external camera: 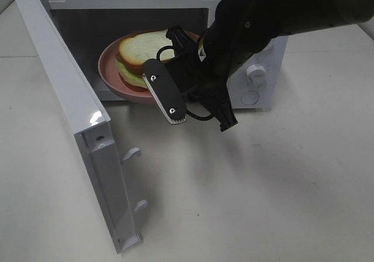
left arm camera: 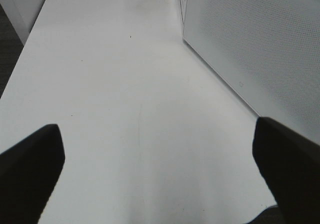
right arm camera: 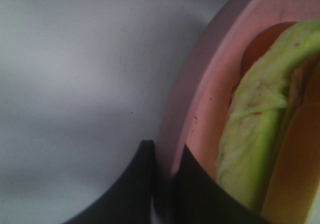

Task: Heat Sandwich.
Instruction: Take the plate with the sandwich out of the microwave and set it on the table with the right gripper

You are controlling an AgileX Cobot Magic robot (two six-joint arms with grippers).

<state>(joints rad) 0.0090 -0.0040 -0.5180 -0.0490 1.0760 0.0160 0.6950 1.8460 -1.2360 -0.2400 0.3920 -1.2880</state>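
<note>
Microwave [external camera: 257,45] sits at the far edge of the white desk [external camera: 263,186], door [external camera: 70,116] swung wide toward the desk's left side, two latch hooks showing on its inner face. Sandwich [external camera: 143,54] lies on a pink plate [external camera: 111,78], pale bread on top, green and yellow layers below, a bit of red at the base. Plate is at the microwave's mouth, its far part inside the dark cavity, near rim overhanging the front lip. Right gripper [right arm camera: 164,184] is clamped on the plate's rim: the right wrist view shows one finger [right arm camera: 135,179] outside the rim and the other inside, against the plate's inner slope just beside the sandwich's green layer [right arm camera: 255,149]. Fingers do not touch the sandwich in that view. From the high camera the right arm [external camera: 257,16] comes in from the far right and crosses in front of the control panel; a round knob [external camera: 255,72] and a button below it stay visible. The gripper tips themselves are hidden by the arm's own body there. Left gripper [left arm camera: 160,169] is released, fingers [left arm camera: 30,159] spread wide apart with nothing between them, hovering over bare desk on the left, beside the door's perforated outer face [left arm camera: 260,49]. Left arm is out of the high camera's frame.
</note>
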